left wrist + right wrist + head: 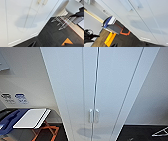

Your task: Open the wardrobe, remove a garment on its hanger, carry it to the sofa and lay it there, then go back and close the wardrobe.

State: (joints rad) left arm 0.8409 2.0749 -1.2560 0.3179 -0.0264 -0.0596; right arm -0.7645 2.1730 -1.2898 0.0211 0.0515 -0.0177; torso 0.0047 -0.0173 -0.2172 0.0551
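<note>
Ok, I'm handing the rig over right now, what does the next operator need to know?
Hands: both are fully open.
Wardrobe: directly in front of the robot, both doors shut, the pair of handles side by side at the centre seam.
Beside it: a white-topped stand with orange legs on one side, a white chair with a wire base on the other.
Done: nothing visible so far.
Left: open the wardrobe, take out the garment on its hanger, lay it on the sofa, close up.

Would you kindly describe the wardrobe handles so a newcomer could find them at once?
The tall white wardrobe stands straight ahead, doors shut. Follow the centre seam down to the handles, a pair of small upright white bars flanking it. Nothing else breaks the flat door fronts.
</note>
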